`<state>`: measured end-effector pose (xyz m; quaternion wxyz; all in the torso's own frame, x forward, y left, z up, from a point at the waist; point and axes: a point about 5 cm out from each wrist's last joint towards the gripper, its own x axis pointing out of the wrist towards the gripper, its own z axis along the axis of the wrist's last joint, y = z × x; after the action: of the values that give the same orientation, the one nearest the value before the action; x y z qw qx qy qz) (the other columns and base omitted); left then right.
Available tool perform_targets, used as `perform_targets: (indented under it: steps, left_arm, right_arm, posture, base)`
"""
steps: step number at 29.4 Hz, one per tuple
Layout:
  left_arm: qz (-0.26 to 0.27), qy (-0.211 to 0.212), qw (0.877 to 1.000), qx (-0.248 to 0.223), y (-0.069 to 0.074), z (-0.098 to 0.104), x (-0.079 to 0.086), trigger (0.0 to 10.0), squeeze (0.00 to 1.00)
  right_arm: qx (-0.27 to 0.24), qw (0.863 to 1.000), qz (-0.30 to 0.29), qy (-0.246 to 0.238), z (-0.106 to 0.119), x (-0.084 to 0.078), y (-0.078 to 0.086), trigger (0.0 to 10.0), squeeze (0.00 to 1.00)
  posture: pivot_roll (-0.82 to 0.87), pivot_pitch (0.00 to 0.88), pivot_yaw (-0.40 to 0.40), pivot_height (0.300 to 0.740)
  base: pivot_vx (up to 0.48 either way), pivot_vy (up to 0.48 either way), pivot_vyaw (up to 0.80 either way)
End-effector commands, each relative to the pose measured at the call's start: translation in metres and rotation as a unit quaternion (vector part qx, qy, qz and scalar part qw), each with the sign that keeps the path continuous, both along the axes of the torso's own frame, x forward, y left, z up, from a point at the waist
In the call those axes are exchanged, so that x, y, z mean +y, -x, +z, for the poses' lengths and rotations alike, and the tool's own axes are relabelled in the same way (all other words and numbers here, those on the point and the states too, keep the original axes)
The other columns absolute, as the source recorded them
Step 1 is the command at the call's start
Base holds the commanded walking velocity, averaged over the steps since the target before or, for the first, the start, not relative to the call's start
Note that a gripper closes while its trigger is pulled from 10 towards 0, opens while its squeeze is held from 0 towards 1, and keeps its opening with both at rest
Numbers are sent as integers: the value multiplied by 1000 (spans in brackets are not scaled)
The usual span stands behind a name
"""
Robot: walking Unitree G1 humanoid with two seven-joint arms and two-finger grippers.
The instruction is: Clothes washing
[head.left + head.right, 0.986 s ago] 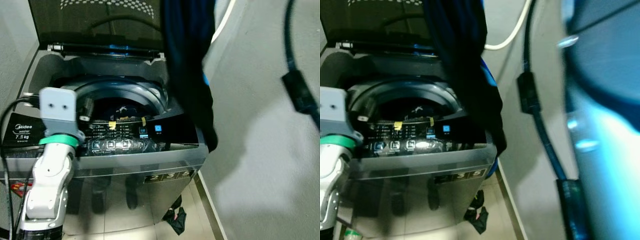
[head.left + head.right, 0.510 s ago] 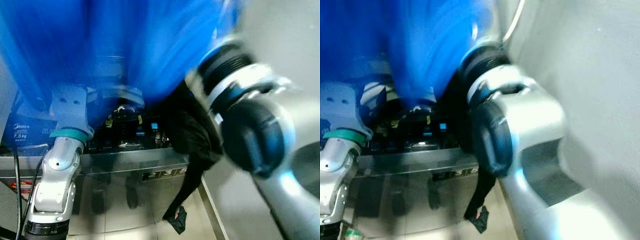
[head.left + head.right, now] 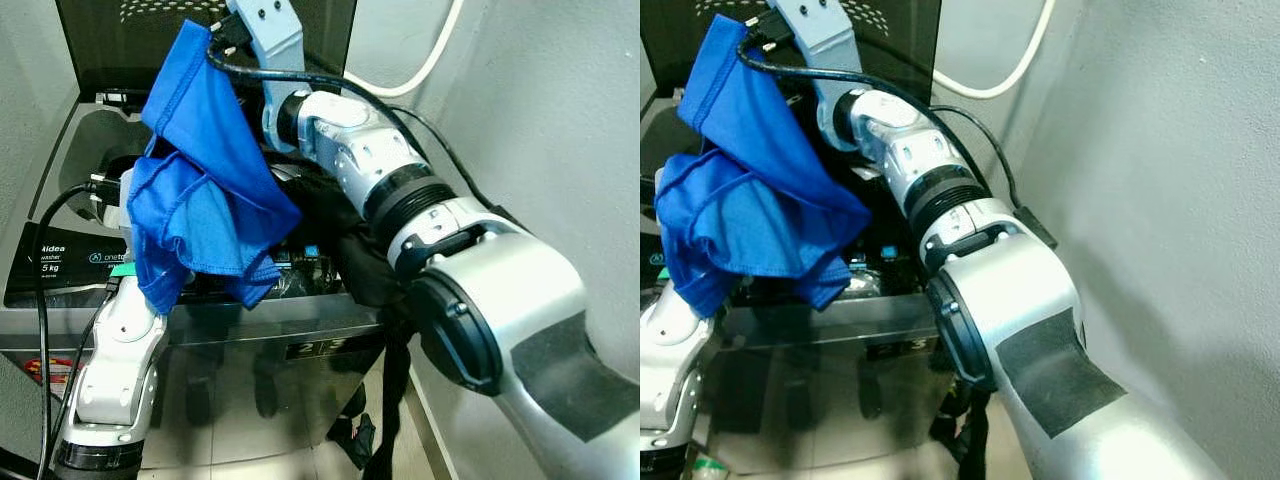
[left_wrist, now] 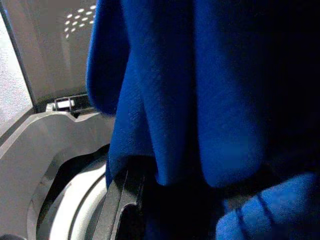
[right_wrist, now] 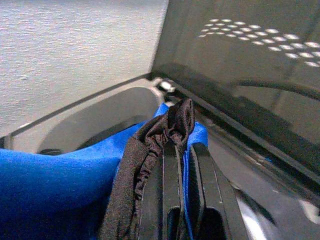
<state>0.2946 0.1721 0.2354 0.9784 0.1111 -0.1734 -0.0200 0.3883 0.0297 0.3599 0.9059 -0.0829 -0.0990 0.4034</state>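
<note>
Tiled floor (image 3: 260, 445) and a grey wall (image 3: 560, 130) frame the spot; a white hose (image 3: 425, 65) runs up the wall behind.

Nearest me, my right arm (image 3: 480, 290) fills the right side, reaching up and forward over the washer (image 3: 230, 335). A black garment (image 3: 385, 300) hangs off the washer's right front corner, under that arm, trailing down toward the floor.

My left arm (image 3: 115, 365) stands at the washer's front left, its upper end hidden behind cloth. In the left wrist view the left hand (image 4: 125, 210) is mostly covered by blue fabric; I cannot tell whether its fingers are parted or closed.

Above the control panel (image 3: 70, 262), a blue garment (image 3: 200, 200) hangs bunched over the tub opening, draping down to the panel.

Higher, the right hand (image 5: 182, 175) is raised in front of the open lid (image 3: 120, 40). In the right wrist view its fingers are clamped together on blue cloth, with a twist of black fabric (image 5: 160, 130) caught alongside them.

Beyond, the tub rim (image 4: 65, 200) and the lid hinge (image 5: 167, 86) show under the cloth.
</note>
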Motion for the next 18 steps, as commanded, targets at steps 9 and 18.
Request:
perform_targets:
  steps: [9, 18]
  left_arm:
    - [140, -32, 984, 102, 9, -27, 51, 10000, 0]
    - [323, 61, 944, 29, 28, -5, 102, 10000, 0]
  right_arm:
    - [18, 956, -260, -137, 1, -111, -36, 10000, 0]
    - [-21, 933, -269, -239, 29, -149, -33, 10000, 0]
  posture:
    - [177, 0, -68, 740]
    - [169, 8, -34, 740]
  base:
    - [0, 0, 0]
    - [0, 0, 0]
